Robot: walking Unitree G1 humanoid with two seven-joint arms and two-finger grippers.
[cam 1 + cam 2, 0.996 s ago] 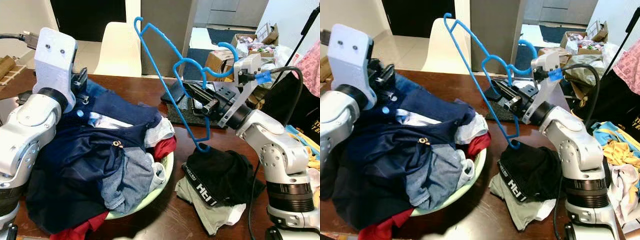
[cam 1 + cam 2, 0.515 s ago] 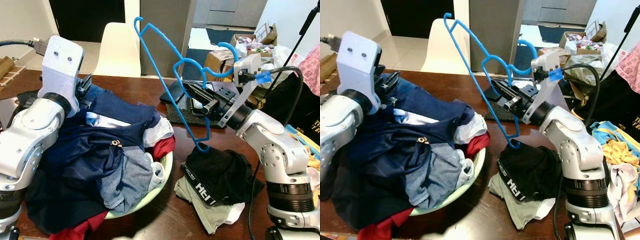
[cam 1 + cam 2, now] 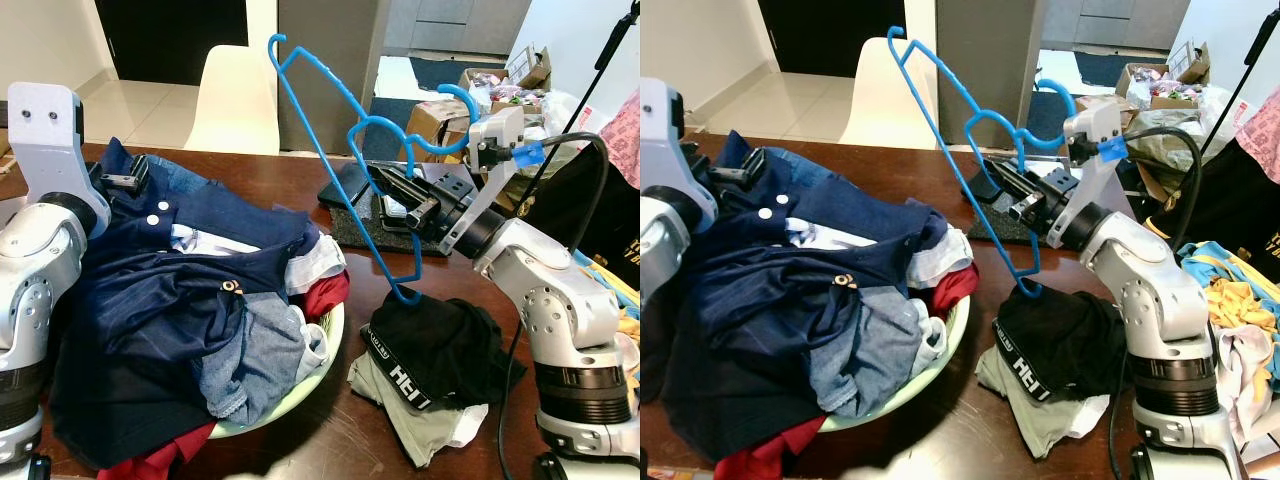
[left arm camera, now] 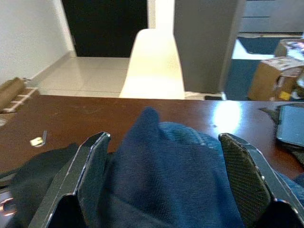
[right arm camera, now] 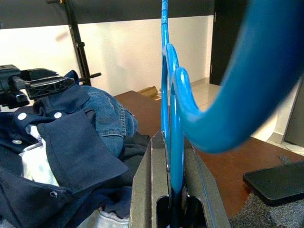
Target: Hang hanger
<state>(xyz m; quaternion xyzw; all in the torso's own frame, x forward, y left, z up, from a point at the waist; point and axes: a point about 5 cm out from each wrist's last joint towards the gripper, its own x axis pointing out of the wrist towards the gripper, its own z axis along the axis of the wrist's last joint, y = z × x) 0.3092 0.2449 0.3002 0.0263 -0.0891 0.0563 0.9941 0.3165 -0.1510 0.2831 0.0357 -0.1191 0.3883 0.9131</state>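
Right gripper (image 3: 400,192) clamps the blue hanger (image 3: 345,165) near its neck, held tilted above the brown table (image 3: 290,170), right of the laundry basket (image 3: 325,350). Left gripper (image 4: 164,175) spread wide around a navy shirt (image 3: 190,260) on the pile; basket mostly buried.

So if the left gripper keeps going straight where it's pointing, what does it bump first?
Probably the dark blue garment: the left gripper is open with that cloth bunched between its fingers. Beyond it lie the brown table and a cream chair.
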